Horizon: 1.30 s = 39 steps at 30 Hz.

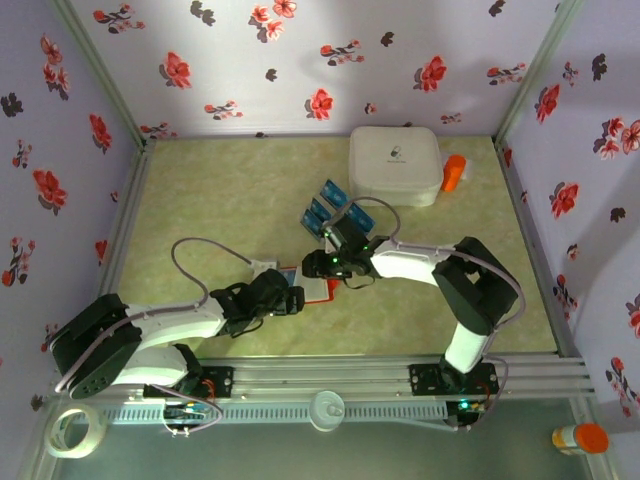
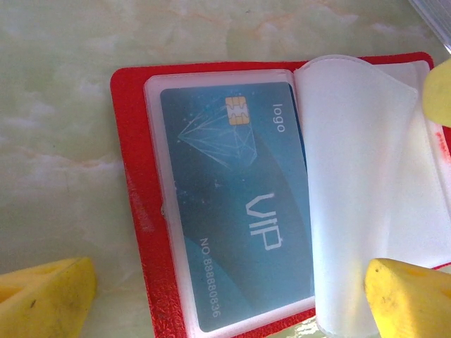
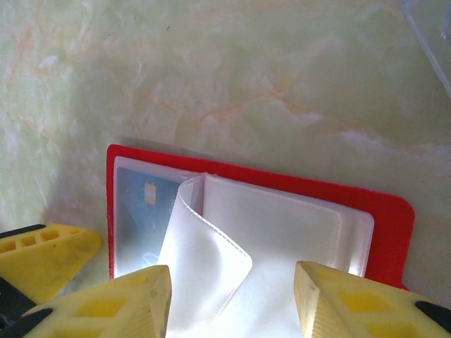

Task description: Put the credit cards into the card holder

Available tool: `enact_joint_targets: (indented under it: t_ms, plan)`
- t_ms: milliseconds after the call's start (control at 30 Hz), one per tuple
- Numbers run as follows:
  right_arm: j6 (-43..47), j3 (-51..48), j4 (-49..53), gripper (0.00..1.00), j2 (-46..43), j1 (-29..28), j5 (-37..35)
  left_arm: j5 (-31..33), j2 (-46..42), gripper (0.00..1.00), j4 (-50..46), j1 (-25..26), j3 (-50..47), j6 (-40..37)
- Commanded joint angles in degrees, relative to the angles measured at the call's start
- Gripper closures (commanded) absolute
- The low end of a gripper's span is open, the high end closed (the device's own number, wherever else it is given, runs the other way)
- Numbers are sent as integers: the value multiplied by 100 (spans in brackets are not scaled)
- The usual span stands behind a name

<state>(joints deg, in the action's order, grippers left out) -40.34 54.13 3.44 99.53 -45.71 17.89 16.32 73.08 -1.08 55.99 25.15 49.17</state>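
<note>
The red card holder (image 2: 134, 176) lies open on the table between both grippers, a teal VIP credit card (image 2: 239, 204) tucked in its left clear pocket. A translucent sleeve page (image 3: 211, 267) curls up loosely between the spread fingers of my right gripper (image 3: 232, 303), which is open and hovers just over the holder (image 3: 380, 225). My left gripper (image 2: 225, 303) is open wide, its yellow fingertips (image 2: 42, 296) straddling the holder's near edge. From above, the holder (image 1: 318, 290) sits between the left gripper (image 1: 292, 298) and right gripper (image 1: 335, 268). More blue credit cards (image 1: 333, 193) lie loose behind.
A big white rounded box (image 1: 395, 165) stands at the back right with an orange object (image 1: 454, 172) beside it. Flowered walls close in the table on three sides. A tape roll (image 1: 75, 430) and an orange-capped bottle (image 1: 580, 437) lie in front of the rail.
</note>
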Motion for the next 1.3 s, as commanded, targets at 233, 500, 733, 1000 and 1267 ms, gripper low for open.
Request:
enact_joint_targets:
  t_ms: [233,500,733,1000,1267]
  plan:
    - [-485,75,-645,47,359,34,496,152,-261,1,-191,33,-133,23]
    - [-709,109,-901,47,269,-3,716,187,-477,0,-242,35,-157,41]
    - [-885,114,-944,44,0,-197,670,402,-1046,0,-527,37,-242,99]
    - [-991,294,-941,39,124,-451,473,894,-1998,0,-1472,-98,-412,439]
    - [-1216,588,-1209,39,571,-612,474,1074,-2994,0,-2265,-341,-580,627]
